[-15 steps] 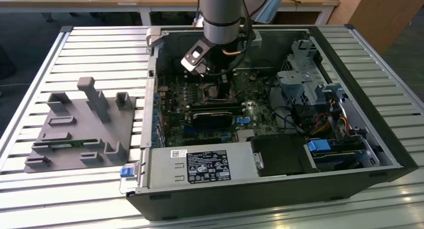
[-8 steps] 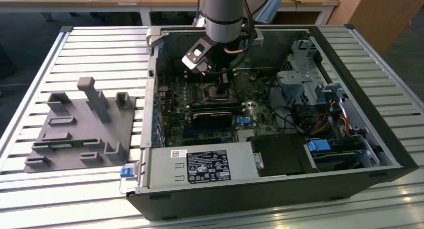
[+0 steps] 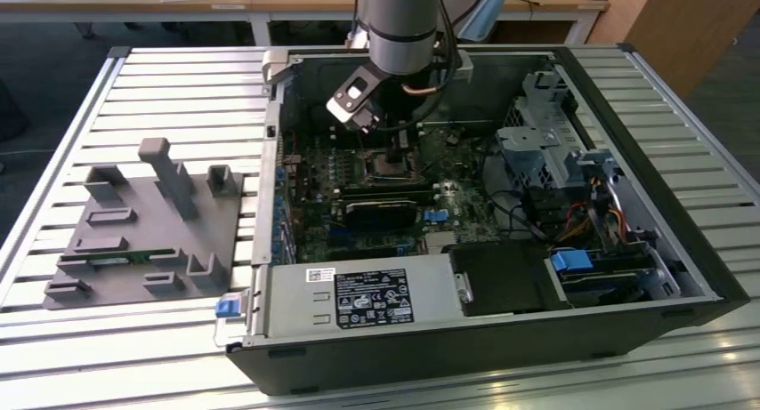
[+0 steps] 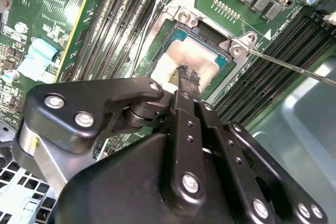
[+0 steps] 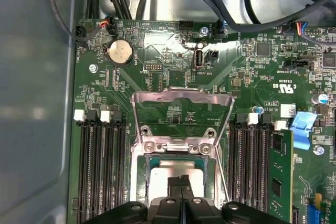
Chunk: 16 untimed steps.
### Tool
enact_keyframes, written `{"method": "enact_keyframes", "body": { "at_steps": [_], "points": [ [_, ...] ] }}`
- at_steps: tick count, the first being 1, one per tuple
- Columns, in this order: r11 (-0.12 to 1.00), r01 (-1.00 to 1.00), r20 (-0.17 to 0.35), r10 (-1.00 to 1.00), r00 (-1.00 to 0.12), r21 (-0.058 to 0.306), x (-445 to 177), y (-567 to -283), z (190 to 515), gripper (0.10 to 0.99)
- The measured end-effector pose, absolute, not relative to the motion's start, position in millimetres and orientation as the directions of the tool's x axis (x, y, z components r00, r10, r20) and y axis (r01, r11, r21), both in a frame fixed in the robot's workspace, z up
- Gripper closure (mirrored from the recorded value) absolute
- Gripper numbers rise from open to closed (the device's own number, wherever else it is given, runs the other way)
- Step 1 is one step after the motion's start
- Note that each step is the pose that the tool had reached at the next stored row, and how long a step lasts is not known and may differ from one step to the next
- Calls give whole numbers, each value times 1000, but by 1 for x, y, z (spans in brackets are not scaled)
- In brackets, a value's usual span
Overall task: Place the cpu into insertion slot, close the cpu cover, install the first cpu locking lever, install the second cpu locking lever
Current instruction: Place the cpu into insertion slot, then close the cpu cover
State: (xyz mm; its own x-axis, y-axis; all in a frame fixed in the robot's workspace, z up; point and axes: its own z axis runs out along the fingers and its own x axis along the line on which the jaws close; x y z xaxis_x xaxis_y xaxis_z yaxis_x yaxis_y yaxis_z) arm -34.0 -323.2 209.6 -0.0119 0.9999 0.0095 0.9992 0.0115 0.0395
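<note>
The cpu [image 4: 181, 56] lies silvery side up in the insertion slot [image 4: 185, 16] on the green board. My gripper [image 4: 188, 75] stands over it with the fingers shut together, tips resting on or just above the chip's top. In the first wrist view the gripper [image 5: 181, 186] covers the near part of the cpu [image 5: 160, 174]. The cpu cover [image 5: 181, 94] is swung open, away from the slot [image 5: 173, 146]. A thin locking lever [image 4: 294, 67] sticks out unlatched beside the slot. In the exterior view the gripper [image 3: 398, 143] hangs just above the slot [image 3: 386, 164].
The open computer case [image 3: 665, 277] surrounds the board. Long black memory slots [image 5: 102, 171] flank the socket on both sides. Cables [image 5: 226, 3] run behind the board. A black finned card [image 3: 383, 210] sits near the socket. A grey fixture [image 3: 142, 237] rests on the slatted table.
</note>
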Motion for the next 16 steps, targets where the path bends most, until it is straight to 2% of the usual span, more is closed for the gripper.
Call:
{"method": "enact_keyframes", "body": {
  "at_steps": [16],
  "points": [
    [11, 1000, 10, 1000, -12, 29, -33, -323, 215, 980]
  ]
}}
